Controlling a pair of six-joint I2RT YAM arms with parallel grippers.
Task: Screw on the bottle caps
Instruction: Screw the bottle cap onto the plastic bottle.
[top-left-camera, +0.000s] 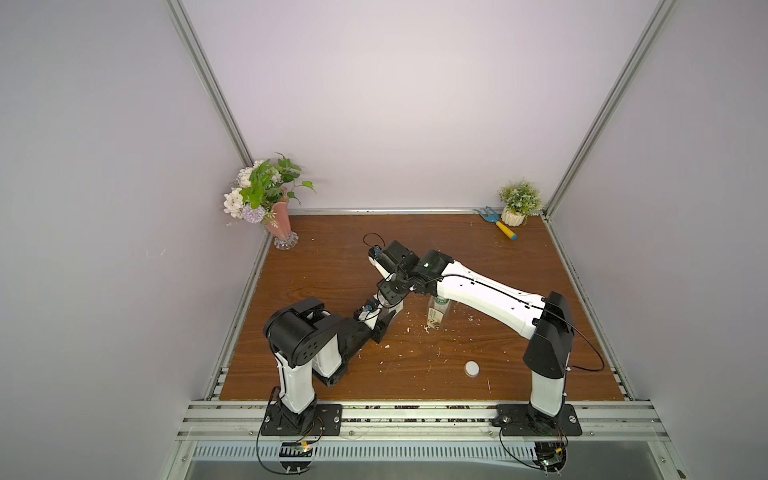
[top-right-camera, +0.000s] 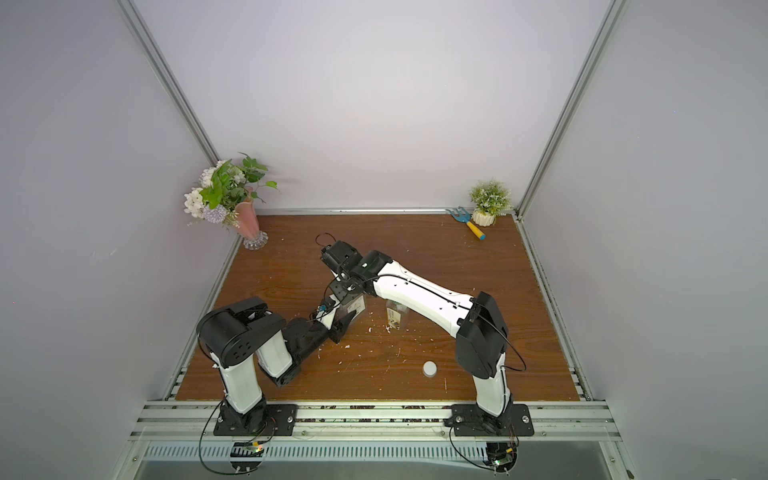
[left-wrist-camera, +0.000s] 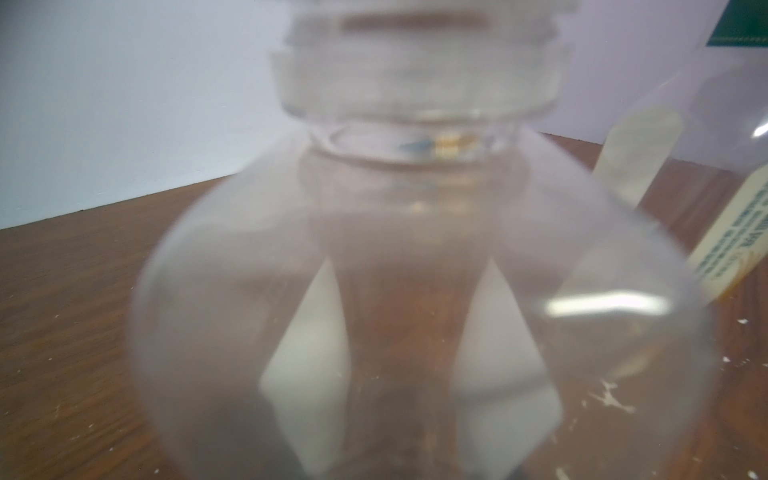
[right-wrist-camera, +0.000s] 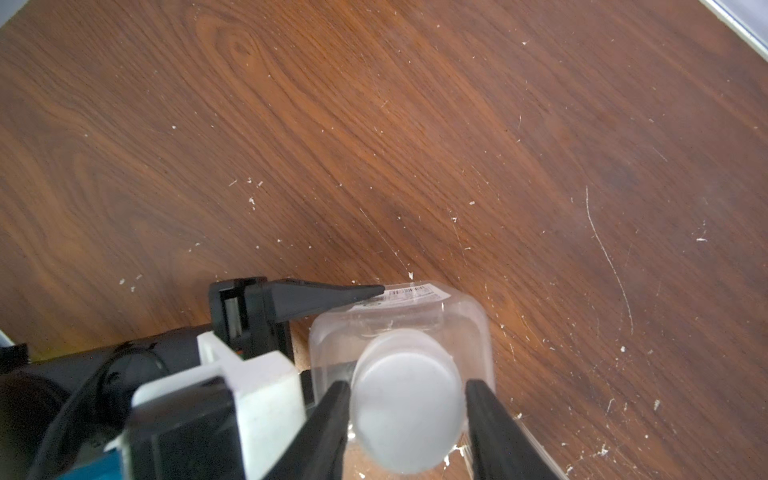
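Grips the squarish bottle (right-wrist-camera: 457, 316) upright in the left gripper (top-left-camera: 390, 313), closed narrow on its sides, just at 9 o'clock from the middle of the table (top-left-camera: 316, 266). Straddles the white cap (right-wrist-camera: 407, 415) on its neck from above with the right gripper (right-wrist-camera: 406, 386), set narrow; cannot tell whether pressing or just clear. Shows the round bottle (top-left-camera: 436, 318) upright at 3 o'clock of the first, near it, and the loose cap (top-left-camera: 471, 368) flat at 5 o'clock of that, well apart.

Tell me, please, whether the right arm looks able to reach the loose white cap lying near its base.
Probably yes: the loose cap lies alone on bare table, but the right pincer first has to leave the capped squarish bottle it straddles.
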